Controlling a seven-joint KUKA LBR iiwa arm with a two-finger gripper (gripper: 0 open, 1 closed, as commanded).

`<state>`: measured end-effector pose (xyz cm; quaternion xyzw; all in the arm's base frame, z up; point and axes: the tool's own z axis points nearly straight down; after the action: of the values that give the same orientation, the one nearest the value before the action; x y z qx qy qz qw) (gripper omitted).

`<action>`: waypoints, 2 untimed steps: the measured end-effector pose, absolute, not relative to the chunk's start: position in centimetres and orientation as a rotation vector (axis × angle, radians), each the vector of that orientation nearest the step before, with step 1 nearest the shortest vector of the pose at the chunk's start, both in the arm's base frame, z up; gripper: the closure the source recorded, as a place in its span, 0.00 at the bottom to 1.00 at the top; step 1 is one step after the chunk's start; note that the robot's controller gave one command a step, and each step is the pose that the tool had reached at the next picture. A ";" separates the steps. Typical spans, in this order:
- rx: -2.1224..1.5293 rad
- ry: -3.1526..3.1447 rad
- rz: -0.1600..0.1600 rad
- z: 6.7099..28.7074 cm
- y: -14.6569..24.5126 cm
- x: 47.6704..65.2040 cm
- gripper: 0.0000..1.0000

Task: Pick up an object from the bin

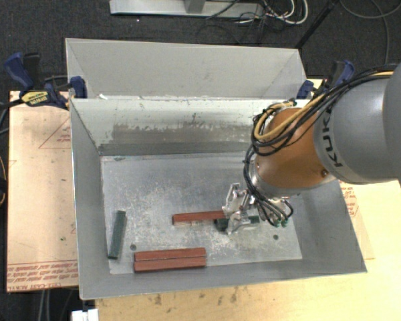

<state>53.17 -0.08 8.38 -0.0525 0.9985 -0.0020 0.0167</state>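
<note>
Our gripper sits low at the right end of the thin brown stick, mid-floor of the bin; how wide it stands we cannot tell. We should square up across the stick before closing.

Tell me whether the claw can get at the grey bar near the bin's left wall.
Probably yes. The grey bar lies alone, nothing on it; the claw sits at the right end of the thin brown stick, with open floor between.

Red-brown bar, grey-green strip
</note>
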 end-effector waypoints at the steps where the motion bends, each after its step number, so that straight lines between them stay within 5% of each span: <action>1: -0.180 3.133 -0.001 11.2 0.7 53.1 1.00; 2: -0.187 3.136 0.001 12.4 0.9 53.3 1.00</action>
<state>53.29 0.88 12.42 -0.0595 0.9982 0.0005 0.0002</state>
